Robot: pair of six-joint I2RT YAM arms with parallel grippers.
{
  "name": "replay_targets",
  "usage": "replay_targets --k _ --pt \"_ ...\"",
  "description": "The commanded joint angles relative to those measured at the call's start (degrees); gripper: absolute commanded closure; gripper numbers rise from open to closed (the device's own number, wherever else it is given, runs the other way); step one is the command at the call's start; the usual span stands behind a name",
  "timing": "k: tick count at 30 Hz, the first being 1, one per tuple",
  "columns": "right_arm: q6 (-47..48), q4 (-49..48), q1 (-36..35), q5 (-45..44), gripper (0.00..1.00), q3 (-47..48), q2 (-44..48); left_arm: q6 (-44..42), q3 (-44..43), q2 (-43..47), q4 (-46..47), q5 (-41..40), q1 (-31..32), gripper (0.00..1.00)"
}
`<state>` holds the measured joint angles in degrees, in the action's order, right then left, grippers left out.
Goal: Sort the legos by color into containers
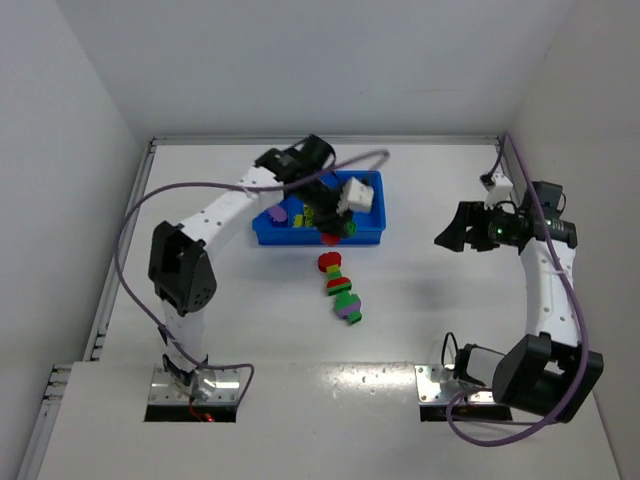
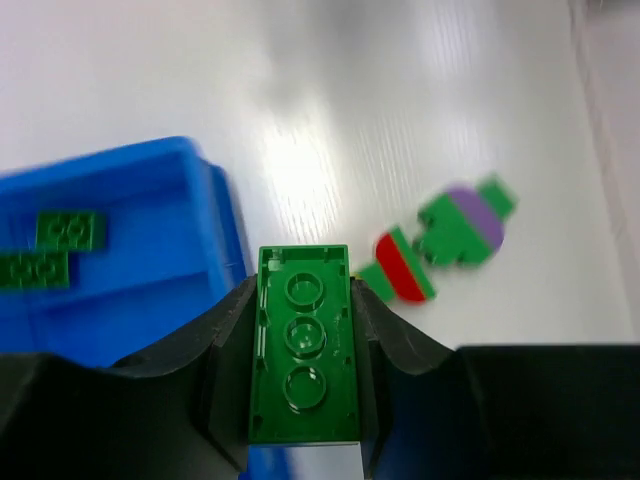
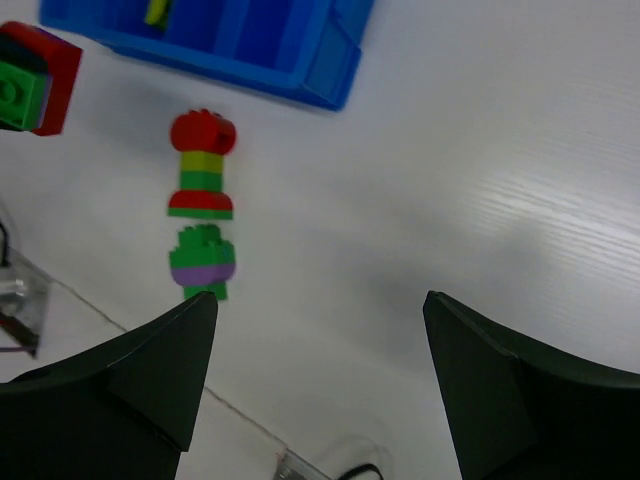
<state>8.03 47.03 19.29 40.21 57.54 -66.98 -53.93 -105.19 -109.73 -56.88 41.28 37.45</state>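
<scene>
Top view, upper middle: the left jaws are clamped on a green brick (image 2: 303,345), held at the lower right corner of the blue tray (image 1: 262,235). The right wrist view shows a red piece (image 3: 55,70) attached to that brick. Inside the tray, at the left of the left wrist view, lie two green bricks (image 2: 50,250). Just below the tray on the counter (image 1: 250,330), a mixed stack (image 1: 340,287) of red, green, yellow-green and purple lies on its side. At far right, the right jaws stand wide apart, holding nothing, well away from the tray.
</scene>
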Motion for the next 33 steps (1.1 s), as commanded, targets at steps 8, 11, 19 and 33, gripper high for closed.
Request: replay_targets --k 8,11,19,33 --pt "-26.1 -35.9 -10.1 4.0 0.16 -3.6 3.1 98.6 22.4 10.0 72.8 19.1 -20.6 1.0" --pt "-25.5 -36.7 -22.1 -9.4 0.16 0.0 1.5 110.9 25.0 9.4 79.1 13.2 -23.1 1.0" --pt "-30.5 -45.5 -40.1 -27.4 0.19 1.9 -5.5 114.7 19.0 12.8 61.8 -6.0 -26.3 1.0" --pt "-29.5 -57.4 -49.6 -21.4 0.11 16.7 -25.6 122.8 34.9 27.5 52.3 -9.2 -38.7 1.0"
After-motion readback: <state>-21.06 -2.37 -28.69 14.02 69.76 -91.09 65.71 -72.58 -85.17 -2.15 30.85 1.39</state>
